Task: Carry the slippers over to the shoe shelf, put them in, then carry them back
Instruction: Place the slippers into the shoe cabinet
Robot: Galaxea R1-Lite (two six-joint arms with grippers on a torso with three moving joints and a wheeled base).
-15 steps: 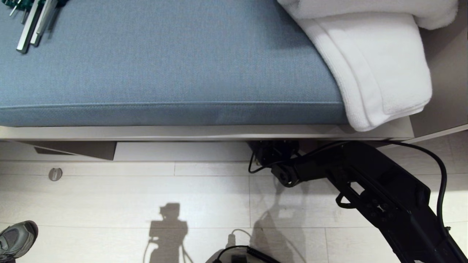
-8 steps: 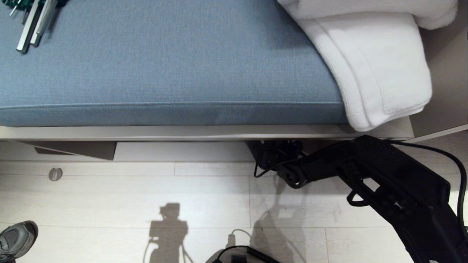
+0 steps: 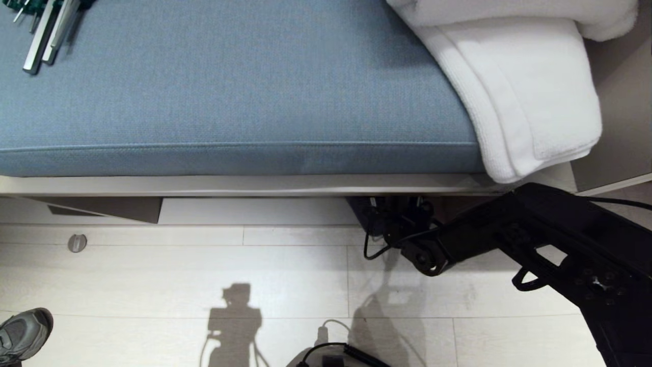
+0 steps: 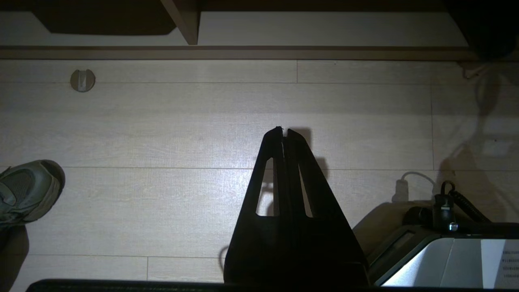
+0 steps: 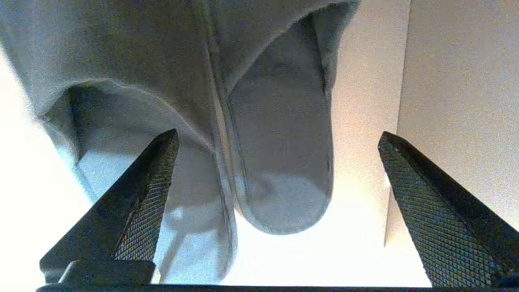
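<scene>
While spread wide, right gripper point(image 5: 275, 194) faces the slippers point(image 5: 259, 121) inside shoe shelf point(image 5: 458, 81).

The robot's right arm point(image 3: 560, 244) is matte black and angular, with slotted cut-outs, small screws and a round joint near the wrist; thin black cables loop from it. Its right gripper point(image 5: 275, 202) has tapered black fingers point(image 5: 142, 202) faced with cross-hatched pads. The left gripper point(image 4: 285, 134) shows two slim black triangular fingers with long slots.
</scene>
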